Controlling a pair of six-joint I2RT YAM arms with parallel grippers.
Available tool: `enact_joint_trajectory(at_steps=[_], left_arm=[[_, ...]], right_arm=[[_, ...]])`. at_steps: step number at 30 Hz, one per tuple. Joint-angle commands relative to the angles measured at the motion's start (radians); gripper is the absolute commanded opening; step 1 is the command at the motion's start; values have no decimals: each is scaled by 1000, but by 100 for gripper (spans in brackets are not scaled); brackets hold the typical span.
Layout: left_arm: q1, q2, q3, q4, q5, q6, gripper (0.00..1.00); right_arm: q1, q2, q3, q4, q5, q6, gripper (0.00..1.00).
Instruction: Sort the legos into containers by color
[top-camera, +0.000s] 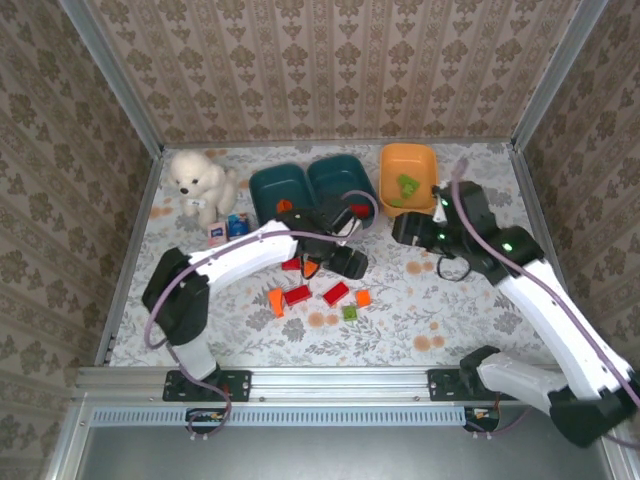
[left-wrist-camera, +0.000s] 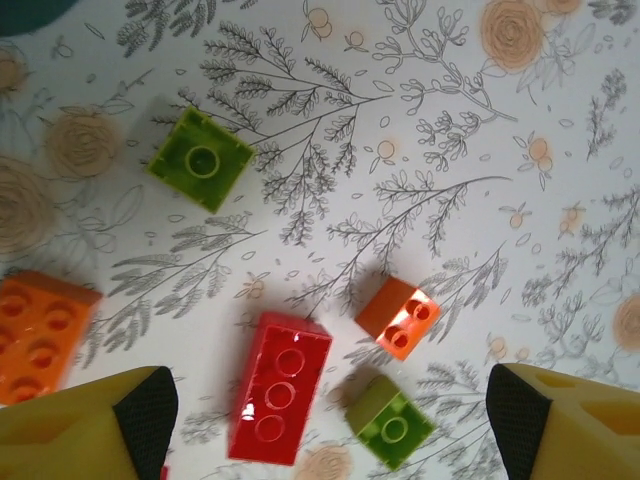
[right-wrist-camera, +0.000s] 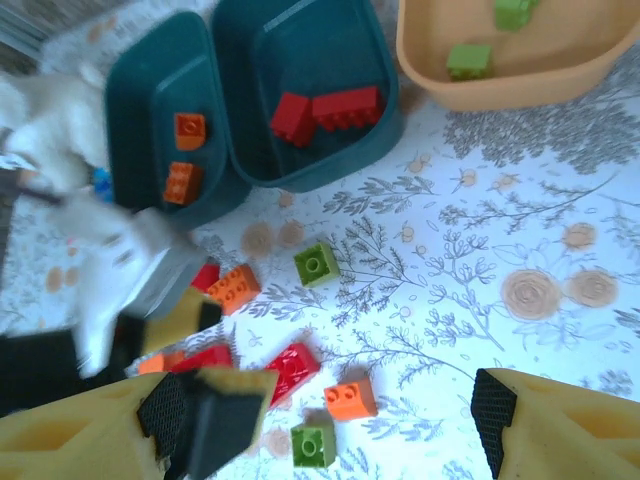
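On the table (left-wrist-camera: 450, 150) inside the wide-open left gripper (left-wrist-camera: 327, 412), the red lego (left-wrist-camera: 280, 388) is found just at 7 o'clock of centre, long axis near 12-to-6; left arm is judged nearer than the open right gripper (right-wrist-camera: 340, 418).

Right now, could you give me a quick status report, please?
Left tool open above loose bricks. Right tool open, empty. Trays part-filled, sorting unfinished. Nothing blocking.

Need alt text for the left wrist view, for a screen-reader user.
Left gripper hangs open above a floral tablecloth. Below it lie a red brick at bottom centre, a small orange brick and small green brick beside it, a larger green brick upper left, and a bigger orange brick at the left edge.
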Motion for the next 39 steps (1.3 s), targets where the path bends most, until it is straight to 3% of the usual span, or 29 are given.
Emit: enact_joint_trajectory(at_steps=[1,8,14,18,31,39], left_arm=[[-9,77,141,-147,10,-186,84],[-59,221,317,-296,56,-416,83],[-98,248,327,-344,-17,-699,81],[-121,258,269,-262,-13,-831,77],[-164,362,297,-281,-58,-869,68],[-170,398,302,-268,-59,-858,52]], right_arm=[[-1,-85,5,-158,52,-1,79],[0,-226,-70,-186,-58,-2,80],[0,-272,-82,-234,-66,-14,80],[0,-290,-87,-239,-81,-20,81],[1,-338,-111,-241,-114,-12,82],[0,-345,-126,-236,-119,-3,82]])
